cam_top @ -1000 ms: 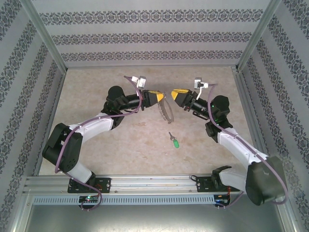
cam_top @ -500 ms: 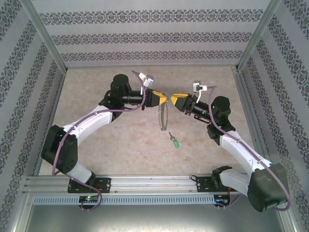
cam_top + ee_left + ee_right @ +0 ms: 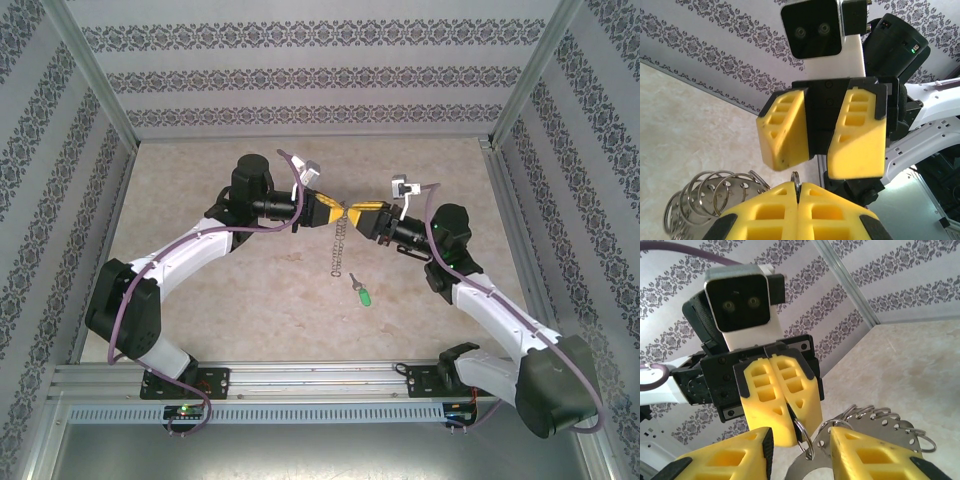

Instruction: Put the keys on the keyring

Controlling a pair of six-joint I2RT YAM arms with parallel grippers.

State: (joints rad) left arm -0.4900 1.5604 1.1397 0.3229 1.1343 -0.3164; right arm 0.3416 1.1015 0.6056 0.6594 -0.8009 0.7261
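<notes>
Moved closer, right tool (image 3: 358, 212) stands open facing left tool (image 3: 337, 210), which pinches the hanging keyring (image 3: 342, 243).

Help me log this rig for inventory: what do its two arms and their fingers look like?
The left arm and right arm both have white links, black joints and blocky yellow fingers with cut-out pockets. A purple cable runs along each.

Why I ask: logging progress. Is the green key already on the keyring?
No, the green key lies on the table, apart from the keyring that hangs from the left gripper.
</notes>
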